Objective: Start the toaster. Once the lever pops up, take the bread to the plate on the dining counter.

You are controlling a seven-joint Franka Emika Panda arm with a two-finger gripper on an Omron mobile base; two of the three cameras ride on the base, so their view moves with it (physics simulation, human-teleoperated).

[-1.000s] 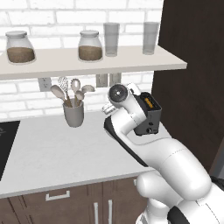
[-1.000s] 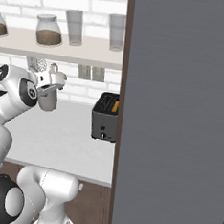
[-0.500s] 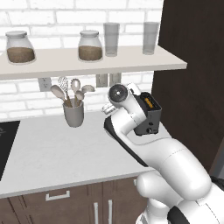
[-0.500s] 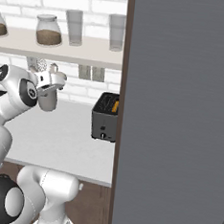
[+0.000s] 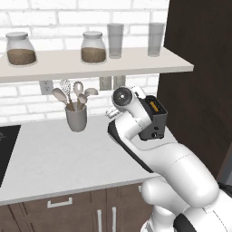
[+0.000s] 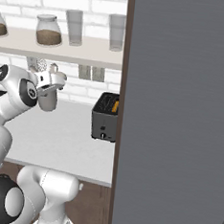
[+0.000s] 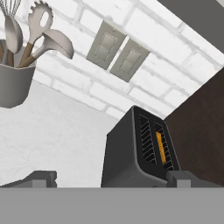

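Against the tall dark cabinet, the toaster [image 6: 105,117] stands on the bench, the bread [image 7: 161,148] in its slot. Jaws gape empty short of it; a careless descent could miss the lever.

The white arm rises from the base, bends sharply at a dark elbow joint and reaches forward toward the toaster [image 6: 105,118]. Its hand [image 7: 111,178] hangs above and short of the toaster, angled down at it, finger tips [image 7: 40,177] spread wide apart with nothing between them.
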